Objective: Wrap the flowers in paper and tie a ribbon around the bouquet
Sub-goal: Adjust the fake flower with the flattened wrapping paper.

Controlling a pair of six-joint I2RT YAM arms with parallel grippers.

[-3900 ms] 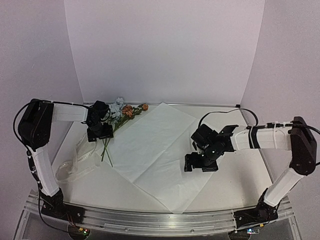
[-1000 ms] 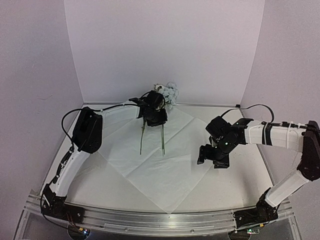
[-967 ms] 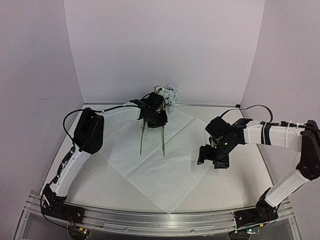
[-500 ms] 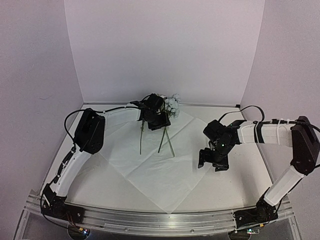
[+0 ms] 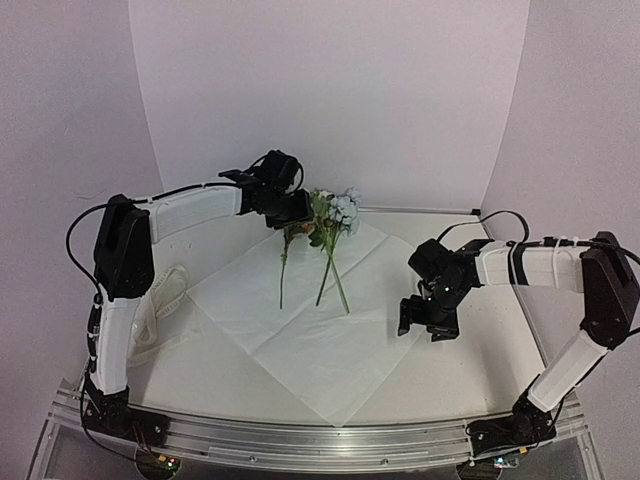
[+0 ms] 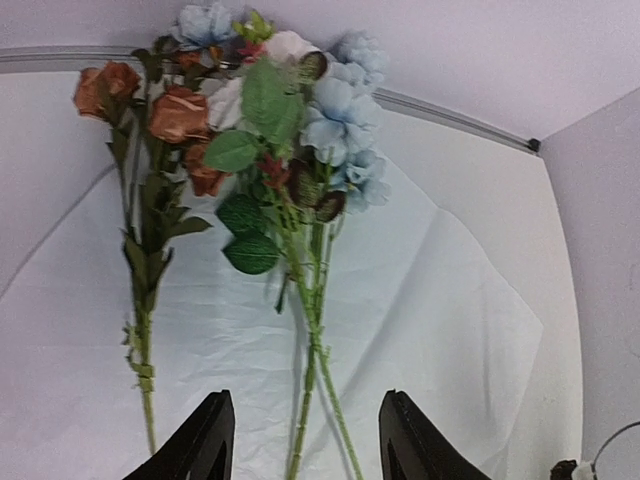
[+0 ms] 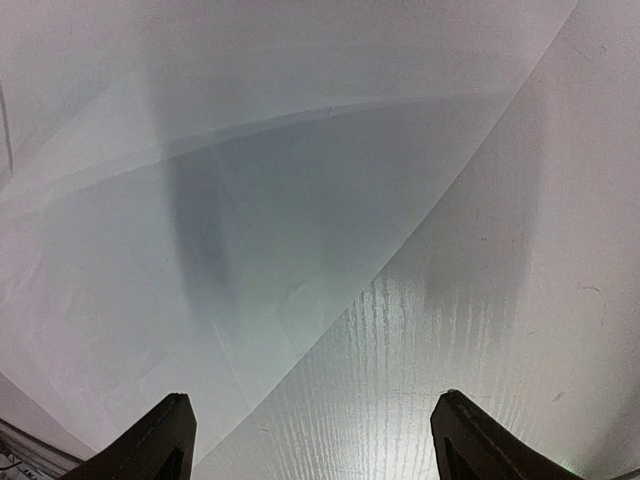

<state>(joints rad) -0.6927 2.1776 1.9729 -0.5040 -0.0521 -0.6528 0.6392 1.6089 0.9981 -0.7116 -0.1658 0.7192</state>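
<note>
The flowers [image 5: 328,235] lie on the paper [image 5: 300,340], blooms toward the back wall and stems pointing to the front. In the left wrist view the orange blooms [image 6: 175,115] and pale blue blooms [image 6: 340,120] rest on the sheet [image 6: 450,300]. My left gripper [image 5: 293,212] hovers just left of the blooms, open and holding nothing; its fingertips [image 6: 215,440] frame the thin stems lying below. My right gripper [image 5: 430,322] hangs open over the paper's right edge [image 7: 200,200]. The ribbon [image 5: 165,290] lies loose at the table's left.
The back wall stands close behind the blooms. Bare table [image 7: 480,330] shows under the right gripper beside the paper's edge. The left arm reaches across the table's back left, above the ribbon.
My left gripper has opened and let go of the flowers, then drawn back to the left. The flowers now lie on the paper. The right arm has hardly moved.
</note>
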